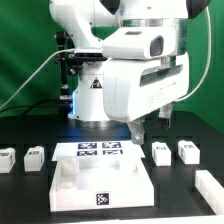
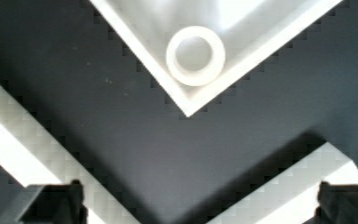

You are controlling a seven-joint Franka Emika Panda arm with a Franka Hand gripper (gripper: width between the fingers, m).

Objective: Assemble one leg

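The pincer [image 1: 138, 132] hangs over the dark counter [image 1: 30, 200], just off the plate's near corner on the exterior view's right. In the wrist view its fingers [image 2: 51, 205] stand wide apart with nothing between them, and a plate corner with a round socket [image 2: 194, 50] shows beyond them. The leg [image 1: 160, 152] lies on the counter out to the right of that same corner, clear of the plate. The marker board [image 1: 100, 150] lies directly behind the plate.
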